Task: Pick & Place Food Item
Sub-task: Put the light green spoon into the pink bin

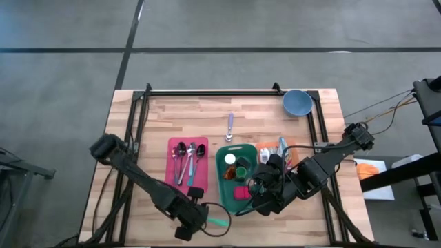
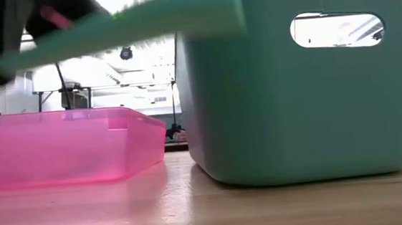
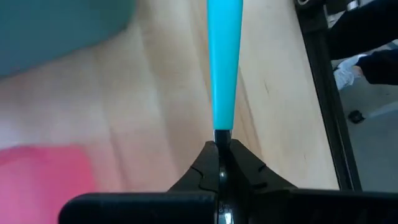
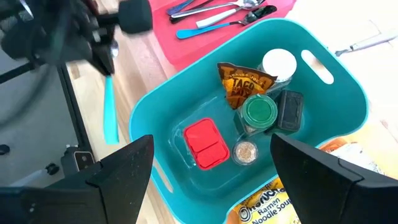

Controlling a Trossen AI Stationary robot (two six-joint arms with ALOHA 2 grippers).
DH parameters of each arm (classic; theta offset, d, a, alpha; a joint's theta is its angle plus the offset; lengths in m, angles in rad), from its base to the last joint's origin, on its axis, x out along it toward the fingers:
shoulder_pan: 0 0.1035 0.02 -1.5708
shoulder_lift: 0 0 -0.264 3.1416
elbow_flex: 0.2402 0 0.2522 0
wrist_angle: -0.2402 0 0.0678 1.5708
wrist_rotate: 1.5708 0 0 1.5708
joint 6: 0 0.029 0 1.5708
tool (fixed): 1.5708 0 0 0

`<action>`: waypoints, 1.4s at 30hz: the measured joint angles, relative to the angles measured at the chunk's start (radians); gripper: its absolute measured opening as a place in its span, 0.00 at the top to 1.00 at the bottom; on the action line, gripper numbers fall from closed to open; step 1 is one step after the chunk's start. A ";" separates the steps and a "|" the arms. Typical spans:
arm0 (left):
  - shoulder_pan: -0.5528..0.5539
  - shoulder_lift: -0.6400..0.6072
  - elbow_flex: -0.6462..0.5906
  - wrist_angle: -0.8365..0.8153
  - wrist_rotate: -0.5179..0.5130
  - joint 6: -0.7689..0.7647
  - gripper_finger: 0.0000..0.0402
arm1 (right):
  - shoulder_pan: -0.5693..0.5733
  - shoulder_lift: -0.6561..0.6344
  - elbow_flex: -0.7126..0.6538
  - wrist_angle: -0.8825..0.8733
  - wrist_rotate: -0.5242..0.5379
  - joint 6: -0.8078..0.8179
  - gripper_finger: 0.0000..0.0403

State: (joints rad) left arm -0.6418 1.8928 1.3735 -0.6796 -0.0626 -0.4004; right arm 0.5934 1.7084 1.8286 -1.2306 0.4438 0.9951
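From above, my left gripper (image 1: 207, 222) hangs over the table's (image 1: 158, 114) near edge, fingers clamped on a teal utensil (image 1: 219, 222) whose handle points toward the green bin (image 1: 222, 157). The pink tray (image 1: 173, 172) with spoons (image 1: 186, 160) lies just beyond it. My right gripper (image 1: 265, 195) hovers over the bin's near right corner. A blue bowl (image 1: 296, 102) sits well beyond it, at the far corner.

At table height, the utensil (image 2: 119, 27) slants above the tray (image 2: 67, 148), its end in front of the bin (image 2: 299, 83).

Past my left fingers (image 3: 205, 171), pressed together on it, the utensil (image 3: 224, 62) runs straight ahead over wood.

Between my right fingers (image 4: 124, 163), spread apart and holding nothing, the bin (image 4: 348, 93) holds a red packet (image 4: 205, 143), a green-lidded jar (image 4: 259, 111), a taco packet (image 4: 242, 84), a white lid (image 4: 278, 64) and a dark block (image 4: 290, 111). A ramen pack (image 4: 264, 205) lies just outside, beside my fingers.
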 joint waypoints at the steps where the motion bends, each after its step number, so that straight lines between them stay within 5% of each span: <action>1: 0.000 -0.021 0.000 -0.019 -0.009 0.000 1.00 | 0.000 0.000 0.000 0.000 0.000 0.000 0.21; 10: 0.027 -0.267 0.000 -0.360 -0.151 0.087 1.00 | 0.000 0.000 0.000 0.002 0.000 -0.003 0.21; 15: 0.073 -0.373 -0.032 -0.504 -0.258 0.354 1.00 | 0.000 0.000 0.000 0.007 0.001 -0.005 0.21; 26: 0.175 -0.430 -0.193 -0.445 -0.270 1.204 1.00 | 0.000 0.000 0.000 0.010 0.001 0.005 0.21; 42: 0.320 -0.442 -0.385 -0.214 -0.237 1.373 1.00 | 0.005 0.000 0.000 0.008 -0.019 0.095 0.21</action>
State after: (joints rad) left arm -0.3223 1.4511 0.9886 -0.8936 -0.2997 0.9730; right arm 0.5980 1.7084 1.8286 -1.2221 0.4251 1.0897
